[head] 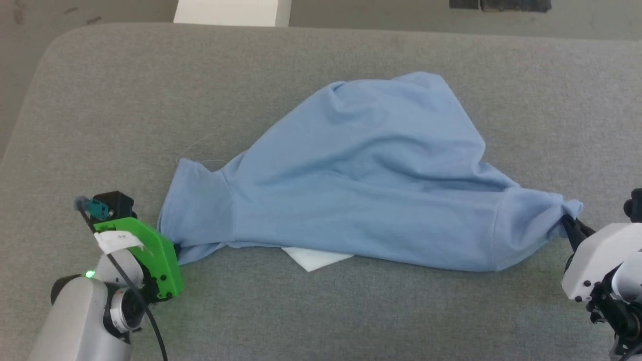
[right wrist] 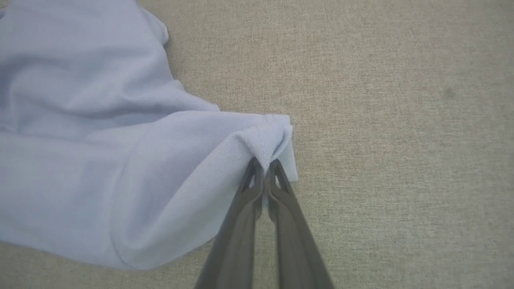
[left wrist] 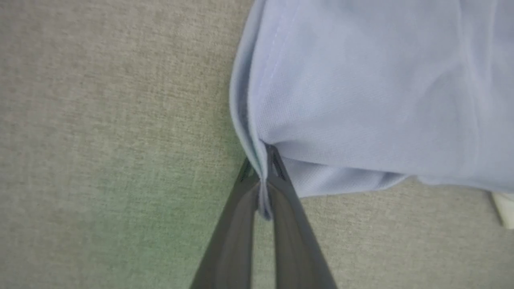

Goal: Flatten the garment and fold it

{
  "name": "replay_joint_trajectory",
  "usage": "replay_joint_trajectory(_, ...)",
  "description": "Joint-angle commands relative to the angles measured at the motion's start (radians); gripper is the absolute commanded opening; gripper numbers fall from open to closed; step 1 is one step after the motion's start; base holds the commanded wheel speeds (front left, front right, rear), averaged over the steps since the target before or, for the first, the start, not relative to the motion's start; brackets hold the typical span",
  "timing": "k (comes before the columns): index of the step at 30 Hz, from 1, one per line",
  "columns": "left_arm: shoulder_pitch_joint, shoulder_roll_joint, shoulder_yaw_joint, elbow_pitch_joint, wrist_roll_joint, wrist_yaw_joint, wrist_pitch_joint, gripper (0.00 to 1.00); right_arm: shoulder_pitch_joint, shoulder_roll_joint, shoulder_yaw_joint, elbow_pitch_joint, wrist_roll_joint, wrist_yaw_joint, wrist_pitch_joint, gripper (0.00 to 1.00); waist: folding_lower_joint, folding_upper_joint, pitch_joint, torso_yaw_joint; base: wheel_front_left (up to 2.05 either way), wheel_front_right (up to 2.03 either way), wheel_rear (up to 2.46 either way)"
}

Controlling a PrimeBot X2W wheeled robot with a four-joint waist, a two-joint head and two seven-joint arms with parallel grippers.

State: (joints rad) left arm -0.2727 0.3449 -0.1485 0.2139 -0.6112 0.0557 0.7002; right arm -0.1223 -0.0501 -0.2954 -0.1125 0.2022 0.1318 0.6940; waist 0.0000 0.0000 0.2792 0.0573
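Most of the white piece is tucked beneath the garment. Just a corner pokes out from the garment's near edge, so I cannot tell whether it is a band, a lining or a loose sheet. The garment's far part is bunched into a rumpled hump whose folds cover whatever lies inside. Both forearms are cut off by the head view's lower edge. The garment lies on a grey woven cushion with a rounded corner. Beyond the cushion, on the far side from the robot, are a strip of dull floor, a white block and a dark object, both cropped. The light-blue garment is stretched sideways with a sleeve at each end. The left gripper is at the garment's left sleeve, its fingers pressed together on the hem's lower corner, with a sliver of cloth between them. The right gripper is at the opposite sleeve end, its fingers pinching a puckered fold of the cuff.
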Motion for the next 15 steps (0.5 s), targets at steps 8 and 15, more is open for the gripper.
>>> replay_joint_trajectory(8, -0.039, -0.054, 0.056, -0.091, -0.059, -0.030, -0.133, 0.00, -0.018, 0.000, -0.016, 0.008, 0.037, -0.001, -0.041, 0.00, 0.0000, 0.0000, -0.108, 0.013, 0.00, 0.00, 0.00)
replay_joint_trajectory(15, -0.131, -0.069, 0.125, -0.189, -0.077, -0.019, -0.236, 0.00, -0.079, 0.000, -0.053, -0.035, 0.173, -0.001, -0.082, 0.00, 0.0000, 0.0000, -0.182, 0.006, 0.00, 0.00, 0.00)
